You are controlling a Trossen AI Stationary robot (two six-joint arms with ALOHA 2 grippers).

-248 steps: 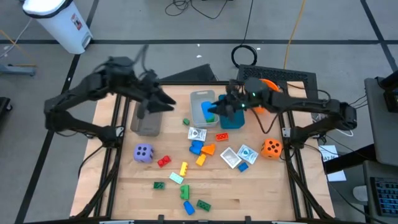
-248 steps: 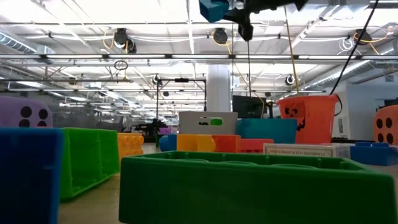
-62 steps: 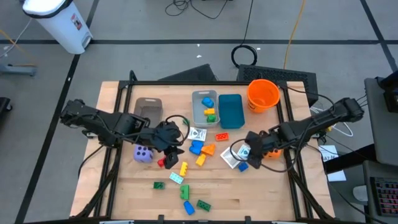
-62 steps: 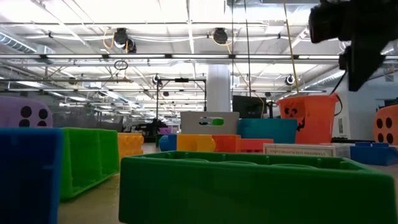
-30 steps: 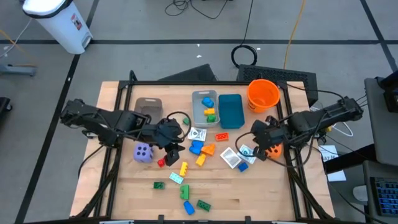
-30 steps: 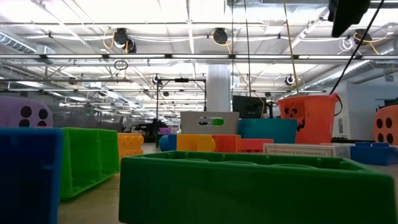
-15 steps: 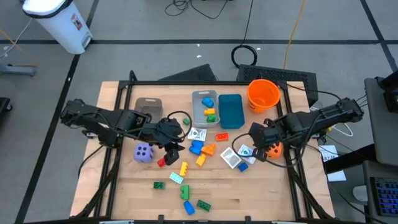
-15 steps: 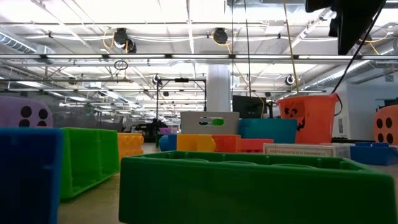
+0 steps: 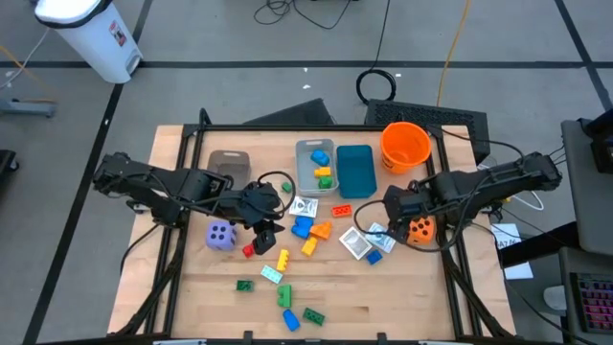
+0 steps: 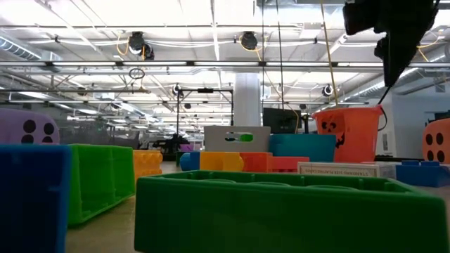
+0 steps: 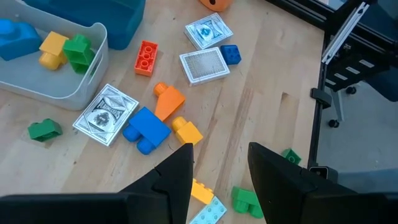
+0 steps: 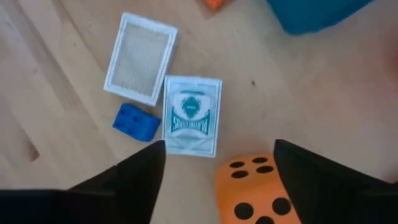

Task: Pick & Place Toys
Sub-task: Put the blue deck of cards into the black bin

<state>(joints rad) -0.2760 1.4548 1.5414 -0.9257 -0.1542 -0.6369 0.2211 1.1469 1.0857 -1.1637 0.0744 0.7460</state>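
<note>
Orange die (image 12: 258, 190) half cut off below

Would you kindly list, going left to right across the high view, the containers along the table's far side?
grey bin → light grey bin with bricks → teal bin → orange bucket

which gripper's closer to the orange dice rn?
Right. The right gripper hangs open just above the orange dice, which shows between its fingers in the right wrist view. The left gripper is across the table, near the purple dice.
</note>
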